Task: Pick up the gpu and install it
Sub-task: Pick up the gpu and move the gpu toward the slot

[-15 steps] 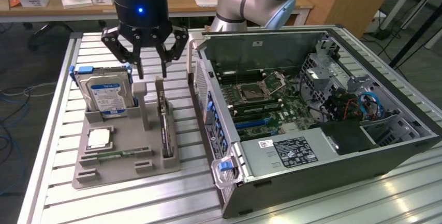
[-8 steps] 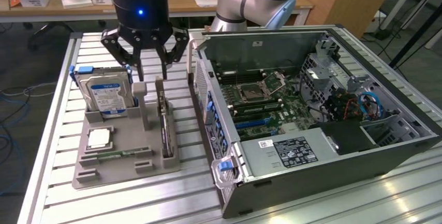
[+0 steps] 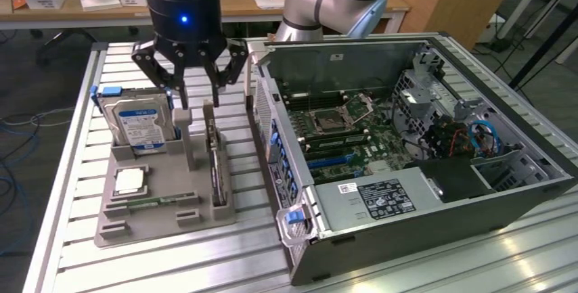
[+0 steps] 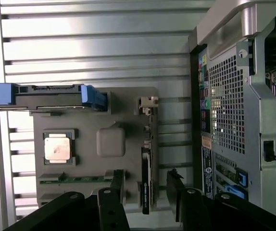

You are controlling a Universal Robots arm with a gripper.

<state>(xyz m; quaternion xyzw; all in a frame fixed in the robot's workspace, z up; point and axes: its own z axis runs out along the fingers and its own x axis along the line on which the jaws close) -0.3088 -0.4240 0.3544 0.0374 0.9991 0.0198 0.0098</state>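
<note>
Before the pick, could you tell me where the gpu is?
In the exterior view's left half, the gpu stands on edge in the grey tray, between the hard drive and the computer case.

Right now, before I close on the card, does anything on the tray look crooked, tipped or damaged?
Nothing stands out. The graphics card stands straight on edge in the grey tray, below the open gripper. The hard drive sits upright in its holder; the chip and memory stick lie flat.
</note>
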